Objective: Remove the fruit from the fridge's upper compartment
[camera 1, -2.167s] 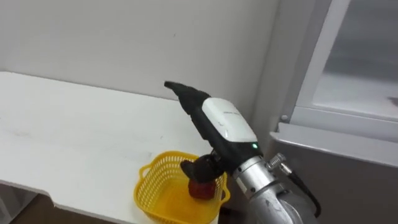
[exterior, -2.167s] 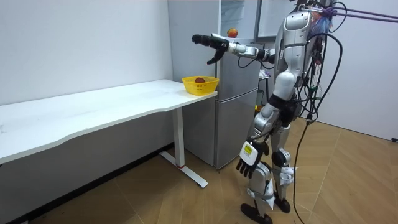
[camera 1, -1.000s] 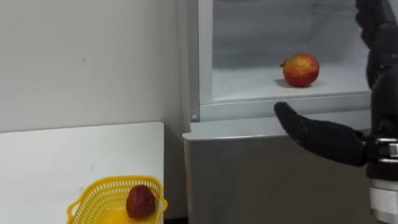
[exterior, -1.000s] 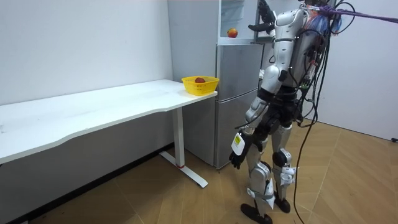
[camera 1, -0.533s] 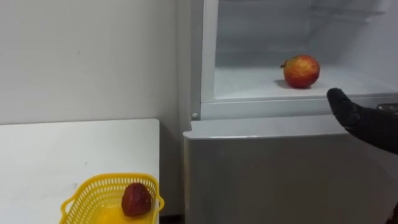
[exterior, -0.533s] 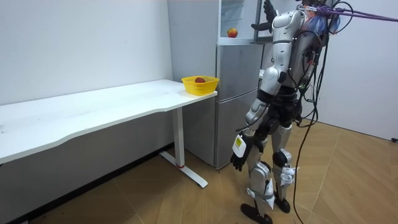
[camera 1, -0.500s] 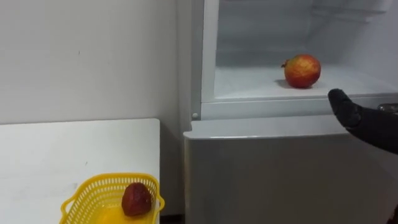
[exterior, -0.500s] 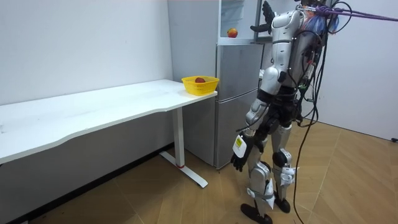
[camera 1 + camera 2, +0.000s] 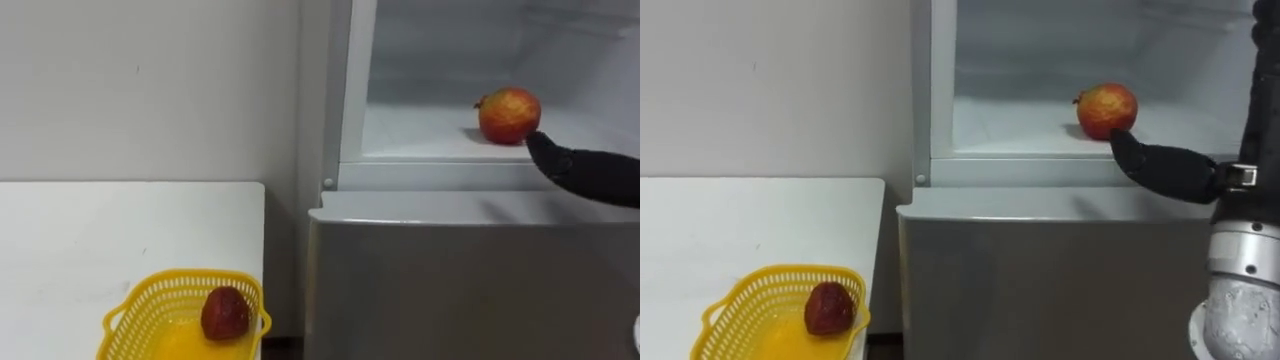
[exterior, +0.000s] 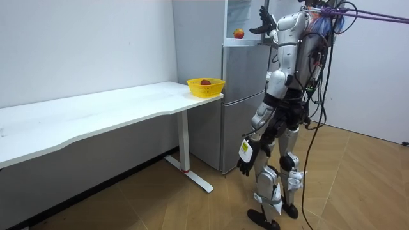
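Observation:
A red and yellow round fruit [image 9: 509, 115] sits on the white shelf of the open upper fridge compartment [image 9: 430, 140]. My right hand [image 9: 585, 172] reaches in from the right at shelf height, fingers straight and open, its tip just at the fruit's lower right side; whether it touches cannot be told. In the room view I stand facing the fridge with that hand [image 10: 263, 24] raised beside the fruit [image 10: 238, 33]. My left hand [image 10: 245, 164] hangs open by my thigh.
A yellow basket [image 9: 180, 280] with a dark red fruit [image 9: 225, 313] stands on the corner of the white table [image 9: 90, 240], left of the fridge. Below the shelf is the closed grey lower fridge door [image 9: 470, 280]. A white wall stands behind.
I turned from the basket to the fridge. Over the last second my right hand rose and moved in towards the fruit, its tip now beside it.

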`<state>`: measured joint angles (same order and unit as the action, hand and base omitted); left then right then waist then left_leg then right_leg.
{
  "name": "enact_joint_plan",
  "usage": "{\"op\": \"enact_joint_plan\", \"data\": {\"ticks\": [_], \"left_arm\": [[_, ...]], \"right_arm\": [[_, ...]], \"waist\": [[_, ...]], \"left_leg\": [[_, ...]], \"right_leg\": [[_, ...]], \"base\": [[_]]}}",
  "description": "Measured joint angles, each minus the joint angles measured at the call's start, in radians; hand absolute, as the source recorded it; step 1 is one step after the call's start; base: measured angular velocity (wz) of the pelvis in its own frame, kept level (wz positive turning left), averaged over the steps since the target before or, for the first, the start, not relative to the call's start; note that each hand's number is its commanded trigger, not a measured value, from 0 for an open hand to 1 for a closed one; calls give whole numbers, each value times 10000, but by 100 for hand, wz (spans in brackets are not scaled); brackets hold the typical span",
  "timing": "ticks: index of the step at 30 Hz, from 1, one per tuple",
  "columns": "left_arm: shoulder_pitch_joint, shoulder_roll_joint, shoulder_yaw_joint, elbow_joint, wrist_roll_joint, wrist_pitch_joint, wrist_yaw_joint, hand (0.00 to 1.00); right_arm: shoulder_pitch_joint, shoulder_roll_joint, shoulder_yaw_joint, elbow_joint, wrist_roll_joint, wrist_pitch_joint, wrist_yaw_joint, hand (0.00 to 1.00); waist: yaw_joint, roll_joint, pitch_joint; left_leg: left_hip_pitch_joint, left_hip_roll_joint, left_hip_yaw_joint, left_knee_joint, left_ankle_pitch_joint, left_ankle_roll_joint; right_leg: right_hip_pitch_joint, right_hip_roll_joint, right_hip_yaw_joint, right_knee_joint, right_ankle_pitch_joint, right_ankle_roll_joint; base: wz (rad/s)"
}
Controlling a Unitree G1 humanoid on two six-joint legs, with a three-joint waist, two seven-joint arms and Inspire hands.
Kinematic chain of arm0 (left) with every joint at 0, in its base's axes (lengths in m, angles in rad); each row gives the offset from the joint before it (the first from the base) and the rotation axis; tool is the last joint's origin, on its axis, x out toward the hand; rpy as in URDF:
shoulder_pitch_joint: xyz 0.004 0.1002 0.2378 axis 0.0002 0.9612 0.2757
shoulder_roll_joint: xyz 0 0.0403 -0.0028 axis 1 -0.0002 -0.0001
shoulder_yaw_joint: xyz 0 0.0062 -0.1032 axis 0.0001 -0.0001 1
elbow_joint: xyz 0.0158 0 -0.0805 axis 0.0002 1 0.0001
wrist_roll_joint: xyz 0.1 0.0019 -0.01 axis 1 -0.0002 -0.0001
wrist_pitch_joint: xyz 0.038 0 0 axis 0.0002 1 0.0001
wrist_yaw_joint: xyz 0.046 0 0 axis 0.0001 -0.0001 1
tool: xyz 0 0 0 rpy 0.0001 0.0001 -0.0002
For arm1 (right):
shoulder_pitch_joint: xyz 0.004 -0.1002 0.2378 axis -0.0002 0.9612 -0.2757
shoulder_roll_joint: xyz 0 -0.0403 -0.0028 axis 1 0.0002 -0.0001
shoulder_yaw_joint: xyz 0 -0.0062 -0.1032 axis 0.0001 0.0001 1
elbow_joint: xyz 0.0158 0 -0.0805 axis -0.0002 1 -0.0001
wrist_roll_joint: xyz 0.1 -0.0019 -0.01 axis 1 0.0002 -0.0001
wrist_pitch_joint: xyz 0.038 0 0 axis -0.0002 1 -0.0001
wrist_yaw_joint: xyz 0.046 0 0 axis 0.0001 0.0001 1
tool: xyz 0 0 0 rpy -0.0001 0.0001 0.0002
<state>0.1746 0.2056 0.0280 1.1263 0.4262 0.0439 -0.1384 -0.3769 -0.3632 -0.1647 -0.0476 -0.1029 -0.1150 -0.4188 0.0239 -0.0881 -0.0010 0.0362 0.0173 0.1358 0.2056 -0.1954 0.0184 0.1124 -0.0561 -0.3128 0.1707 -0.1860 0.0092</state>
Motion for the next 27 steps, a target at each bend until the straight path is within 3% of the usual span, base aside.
{"op": "enact_joint_plan", "data": {"ticks": [3, 5, 7, 10, 18, 27], "left_arm": [[139, 3, 95, -73, 8, 5, 35, 0], [157, 4, 95, -73, 5, 6, 43, 0], [179, 25, 94, -73, -4, 11, 50, 0], [172, 83, 95, -78, -4, 21, 50, 0], [497, 124, 101, -465, 6, 209, -120, 0], [472, 137, 106, -472, 13, 427, -532, 0]], "right_arm": [[-287, -76, 3, 84, 107, 227, 101, 0], [-641, -330, 30, 323, 373, 272, 164, 0], [-1065, -836, 245, 700, 931, 301, 216, 0], [-1165, -1255, 287, 1136, 1346, 365, 337, 0], [-1282, -1291, 467, 1743, 1685, 551, 715, 0], [-1935, -1625, 614, 3237, 2290, 883, 1302, 0]], "waist": [[90, -20, -20], [127, -19, -20], [187, -46, -10], [367, -166, 10], [415, -211, 21], [360, -346, -19]], "left_leg": [[-76, -17, -68, 6, 0, 0], [-79, -51, -86, 12, 0, 1], [-71, -26, -91, 21, 0, 2], [-67, -17, -87, 48, 0, 1], [-101, -37, -216, 154, -5, 9], [-274, -48, -316, 175, -1, 10]], "right_leg": [[-16, -22, -189, 2, 1, 2], [-8, -33, -236, 4, 1, 2], [11, -49, -313, 5, 2, 4], [33, -51, -371, 4, 2, 4], [46, -66, -456, 14, 3, 6], [-15, -64, -470, 49, 3, 4]], "base": [[6], [3], [0], [0], [3], [2]]}}
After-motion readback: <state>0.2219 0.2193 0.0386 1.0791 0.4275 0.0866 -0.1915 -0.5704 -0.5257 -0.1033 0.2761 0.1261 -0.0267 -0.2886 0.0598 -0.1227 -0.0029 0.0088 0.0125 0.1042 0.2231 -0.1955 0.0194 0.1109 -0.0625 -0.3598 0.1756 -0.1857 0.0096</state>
